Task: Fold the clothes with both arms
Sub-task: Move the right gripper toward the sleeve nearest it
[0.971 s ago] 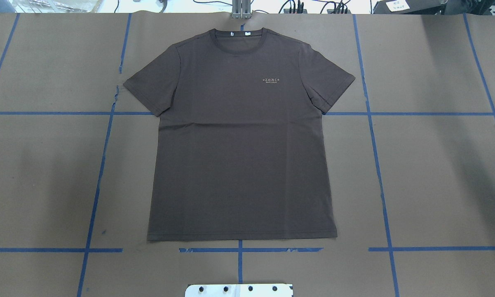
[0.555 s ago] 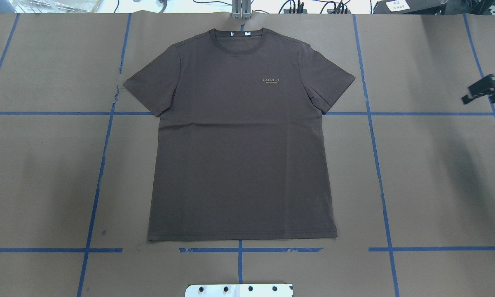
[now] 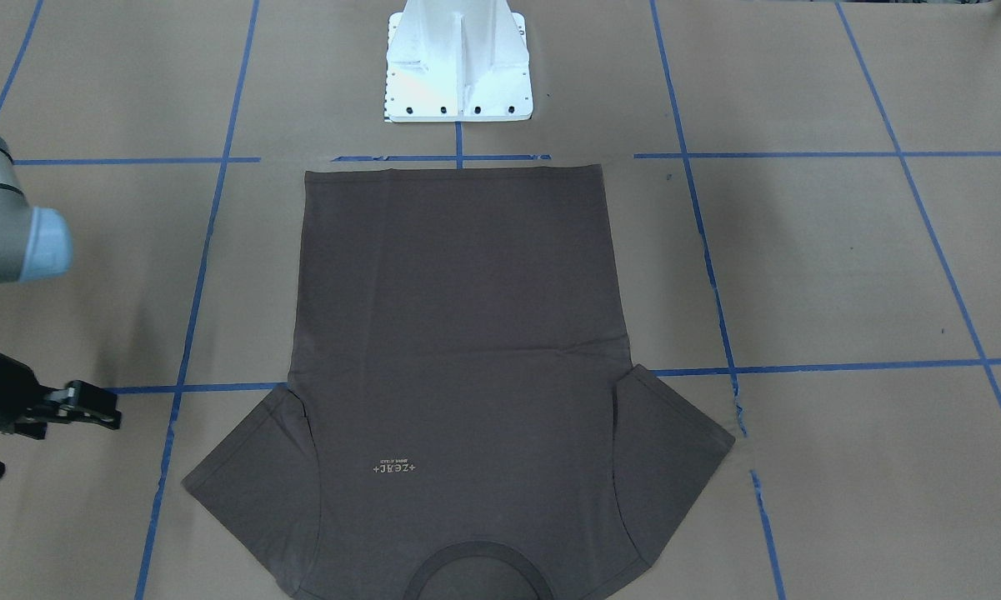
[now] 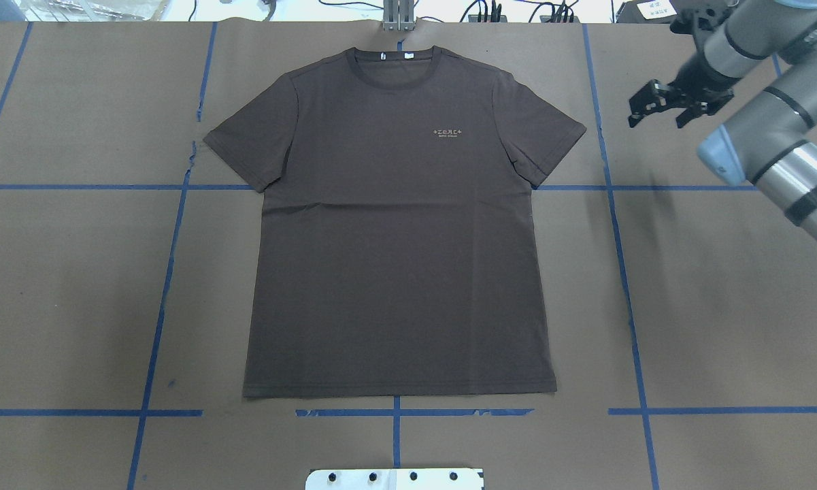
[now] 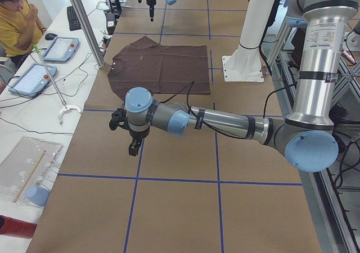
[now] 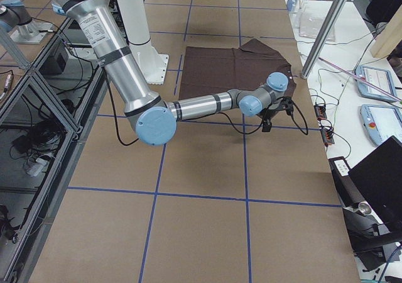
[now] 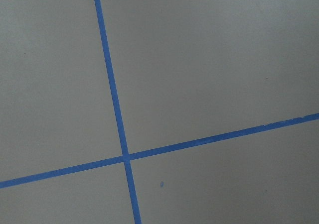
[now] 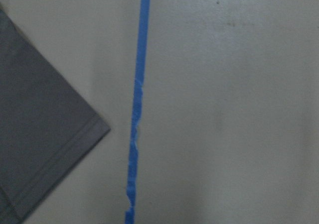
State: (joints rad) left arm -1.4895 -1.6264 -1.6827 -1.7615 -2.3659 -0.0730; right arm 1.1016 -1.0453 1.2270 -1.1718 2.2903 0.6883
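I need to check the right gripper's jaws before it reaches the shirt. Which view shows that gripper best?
The overhead view: the right gripper is whole there, jaws apart, over bare table beside the T-shirt sleeve. The front-facing view cuts it at the frame edge. The right side view shows it small, the left side view tiny and far. Its wrist camera shows only a sleeve corner.

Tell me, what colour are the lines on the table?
The tape lines are blue, in a grid on the brown table. The overhead exterior view shows them best.
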